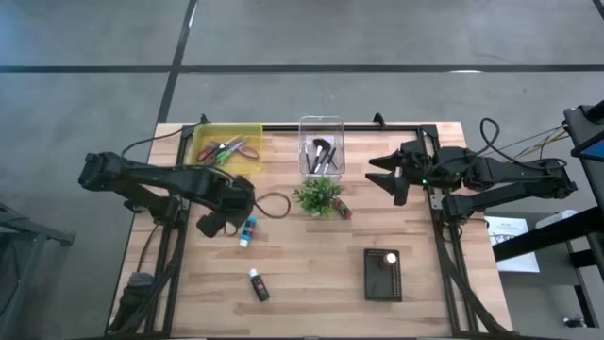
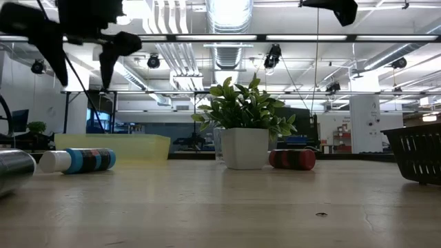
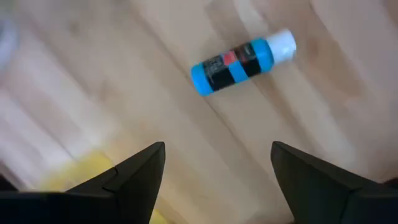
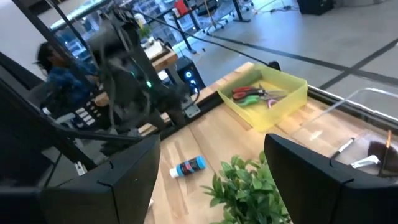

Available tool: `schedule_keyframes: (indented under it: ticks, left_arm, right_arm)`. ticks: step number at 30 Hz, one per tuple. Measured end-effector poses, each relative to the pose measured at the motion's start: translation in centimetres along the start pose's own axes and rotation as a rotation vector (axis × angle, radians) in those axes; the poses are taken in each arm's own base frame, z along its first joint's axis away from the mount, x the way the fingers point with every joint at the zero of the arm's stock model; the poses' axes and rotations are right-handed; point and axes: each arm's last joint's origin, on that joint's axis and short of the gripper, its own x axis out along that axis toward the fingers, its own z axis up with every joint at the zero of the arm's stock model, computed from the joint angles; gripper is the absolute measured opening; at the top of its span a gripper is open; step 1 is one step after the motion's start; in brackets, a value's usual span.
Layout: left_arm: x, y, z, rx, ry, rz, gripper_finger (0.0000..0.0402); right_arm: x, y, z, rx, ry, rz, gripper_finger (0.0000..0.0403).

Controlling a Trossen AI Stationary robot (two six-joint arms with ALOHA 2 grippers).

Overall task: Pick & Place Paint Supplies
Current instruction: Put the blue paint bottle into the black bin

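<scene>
Left gripper (image 1: 219,223) raised above table (image 1: 311,274), fingers spread, nothing held; blue paint tube (image 1: 247,231) lying flat just beside it, untouched. Yellow tray (image 1: 253,132) at far left holding scissors (image 1: 226,149). Black tube with white cap (image 1: 258,284) lying loose near the front edge. Clear bin (image 1: 321,125) at far centre holding brushes (image 1: 323,156); potted plant (image 1: 318,195) just in front, brown tube (image 1: 342,210) at its right. Black basket (image 1: 382,274) front right. Right gripper (image 1: 385,175) raised at far right, fingers spread, empty.
</scene>
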Motion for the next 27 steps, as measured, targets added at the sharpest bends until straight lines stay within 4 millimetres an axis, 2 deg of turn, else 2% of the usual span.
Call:
schedule_keyframes:
  ticks: [2,5,13,21,27]
  left_arm:
    - [1.1,-0.1,0.2,0.16,-0.005,0.003,0.0301]
    - [3.2,0.2,0.4,0.156,-0.073,0.029,0.0301]
    - [8.1,-1.1,-0.8,0.318,-0.058,0.042,0.0301]
    - [10.0,-1.2,-0.6,0.387,-0.131,0.155,0.0301]
    - [11.0,-1.3,-0.2,0.43,-0.161,0.121,0.0301]
  right_arm:
    - [-0.1,0.2,0.3,0.009,-0.008,0.007,0.0285]
    - [-0.3,0.4,0.7,0.016,-0.018,0.014,0.0285]
    - [-0.8,0.8,1.8,0.056,-0.067,0.017,0.0285]
    - [-1.3,1.3,3.0,0.067,-0.111,0.019,0.0285]
    - [-1.4,1.4,3.2,0.072,-0.121,0.018,0.0285]
